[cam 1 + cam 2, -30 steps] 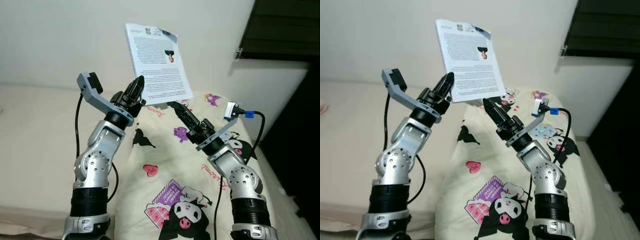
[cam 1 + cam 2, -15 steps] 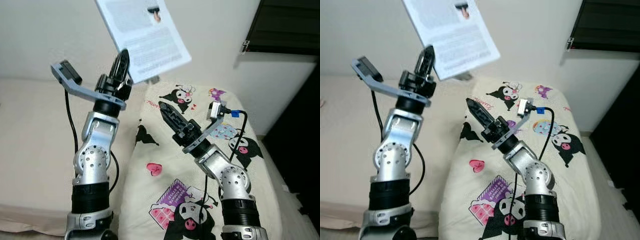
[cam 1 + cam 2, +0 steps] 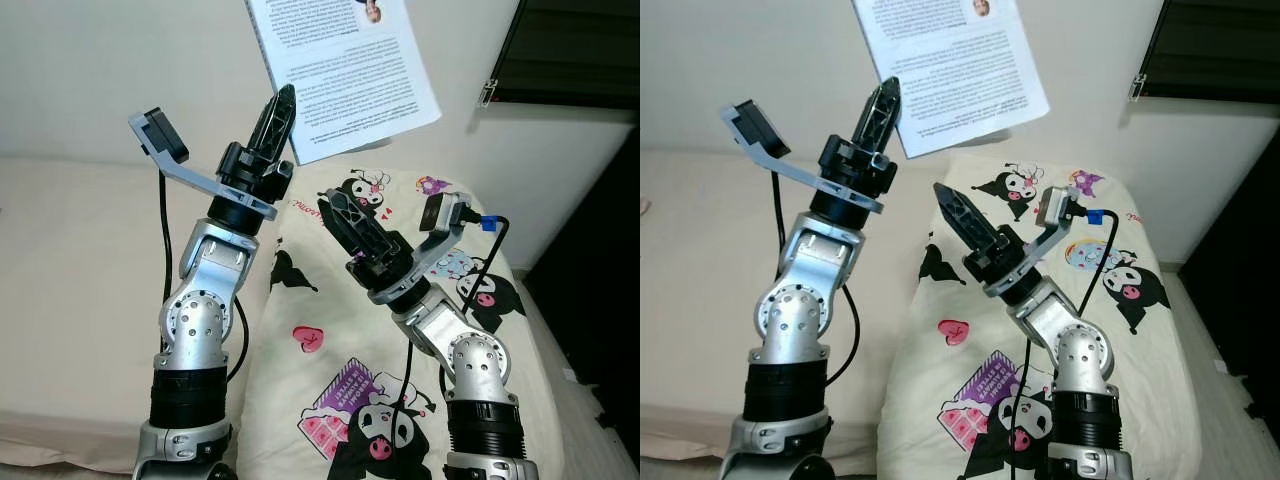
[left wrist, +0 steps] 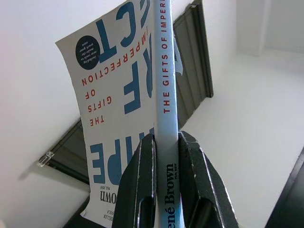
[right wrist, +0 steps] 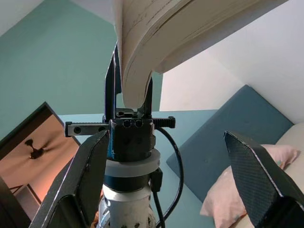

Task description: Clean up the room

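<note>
The left gripper point(image 3: 278, 115) is pinching the spine of a paperback book point(image 3: 345, 70), "The Gifts of Imperfection", holding it raised above the bed's cartoon-print blanket point(image 3: 330, 385), its text-covered back cover showing. The right gripper point(image 3: 340, 210) is hanging just below the book's lower edge, its fingers point(image 5: 251, 183) spread wide and holding nothing, pointing up toward the left gripper.

Silver jointed arms, black cables, each ending in a black two-fingered pincer.
</note>
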